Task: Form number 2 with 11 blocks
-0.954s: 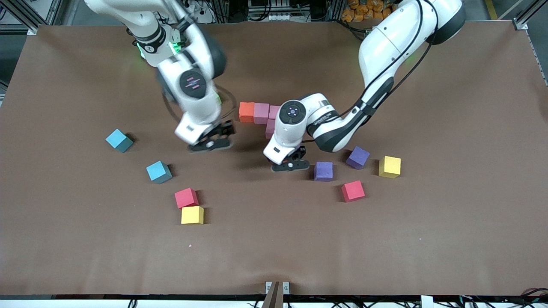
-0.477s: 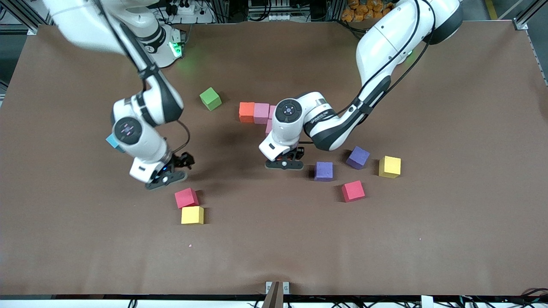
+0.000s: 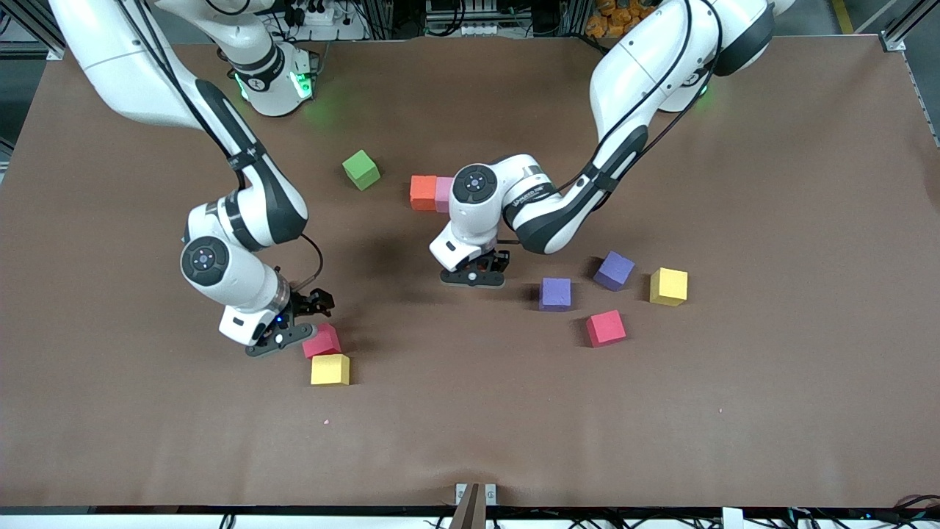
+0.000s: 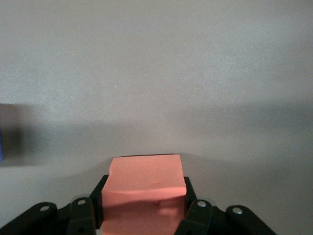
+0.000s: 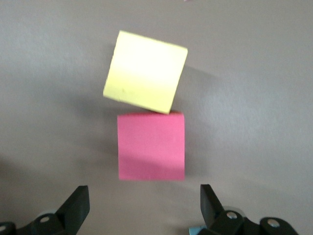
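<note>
Brown table mat spreads under my arms. My left gripper (image 4: 144,223) clamps an orange block (image 4: 145,188) over bare mat beside the started row (image 3: 424,192). My right gripper (image 5: 144,208) hangs spread above a red block (image 5: 151,146) touching a yellow block (image 5: 145,71). Light, squashy foam, I judge: pinch flat faces gently.

Two glossy white arms with black joint bands, thin black cables, round dark wrist caps, black claws

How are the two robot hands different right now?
The left gripper is shut on an orange block; the right gripper is open and holds nothing. The left gripper hangs over bare table near the started row; the right gripper is beside a red block touching a yellow block. Both point down.
</note>
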### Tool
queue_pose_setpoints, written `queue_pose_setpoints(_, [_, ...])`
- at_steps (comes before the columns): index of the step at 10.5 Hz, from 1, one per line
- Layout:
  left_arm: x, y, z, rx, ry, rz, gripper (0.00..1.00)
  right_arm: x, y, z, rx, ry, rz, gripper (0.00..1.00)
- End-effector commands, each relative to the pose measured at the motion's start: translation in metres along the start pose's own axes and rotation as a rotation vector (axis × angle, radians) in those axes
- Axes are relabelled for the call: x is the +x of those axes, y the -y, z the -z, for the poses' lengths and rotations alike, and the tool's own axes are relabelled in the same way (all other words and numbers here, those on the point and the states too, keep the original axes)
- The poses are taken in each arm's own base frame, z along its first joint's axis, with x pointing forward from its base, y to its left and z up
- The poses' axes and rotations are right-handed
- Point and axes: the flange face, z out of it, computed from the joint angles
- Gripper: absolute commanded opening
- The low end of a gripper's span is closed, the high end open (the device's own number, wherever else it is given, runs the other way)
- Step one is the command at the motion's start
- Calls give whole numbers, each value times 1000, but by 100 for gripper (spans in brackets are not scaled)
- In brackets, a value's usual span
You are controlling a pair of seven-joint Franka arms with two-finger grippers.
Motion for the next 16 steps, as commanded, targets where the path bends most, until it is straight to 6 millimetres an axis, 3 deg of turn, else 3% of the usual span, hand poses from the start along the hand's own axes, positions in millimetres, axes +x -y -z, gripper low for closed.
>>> queue_pose_setpoints(1, [0, -7, 3, -5, 14, 8, 14, 24, -3, 0, 22, -26, 49, 100])
queue_pose_setpoints(4, [-4, -12, 5, -24, 41, 35, 14, 26, -10, -4, 6, -30, 93, 100])
queue_pose_setpoints(9, [-8, -12, 3, -18, 43, 21, 14, 26, -4, -47, -4, -3, 92, 100])
queue_pose_setpoints(13, [-18, -15, -4, -1, 65, 11, 14, 27, -2, -49, -3, -4, 98, 100])
queue_pose_setpoints(14, [-19, -16, -4, 4, 68, 7, 14, 27, -2, -50, -6, -3, 104, 98])
queue_pose_setpoints(16, [-21, -17, -2, 4, 77, 6, 14, 28, 7, -54, -44, -5, 119, 81])
